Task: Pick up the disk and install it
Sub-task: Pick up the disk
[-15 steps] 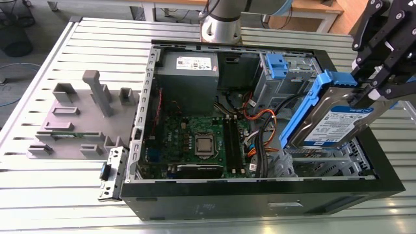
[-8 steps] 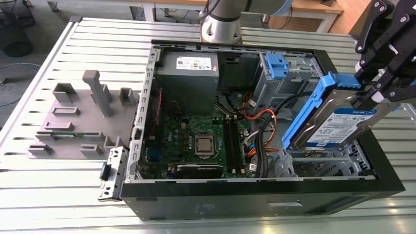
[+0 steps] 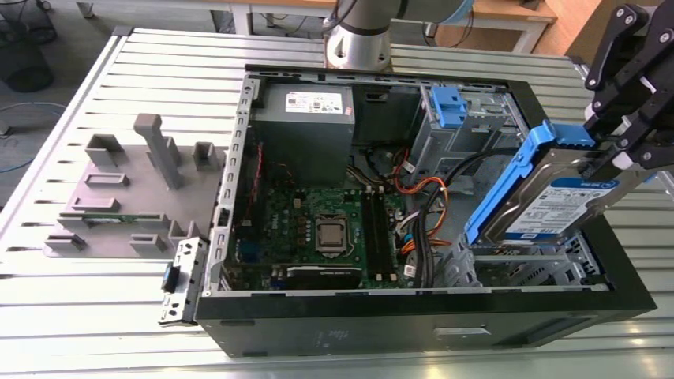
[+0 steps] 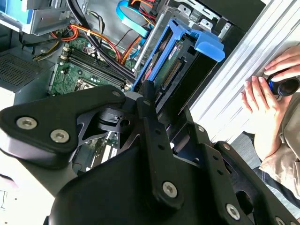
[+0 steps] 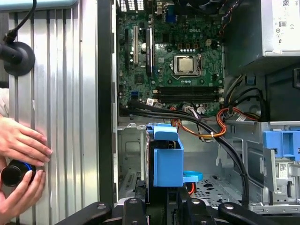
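Blue-framed disk [image 3: 548, 201] is pinched at its upper end in my gripper [image 3: 619, 158]. It's tilted, low end at the bay [image 3: 526, 267], on the exterior view's right of the case [image 3: 421, 304]. My read: level it, square the frame to the bay rails, go slow. Cables [image 3: 421, 229] crowd its left in the exterior view, case wall right. Free room is above.
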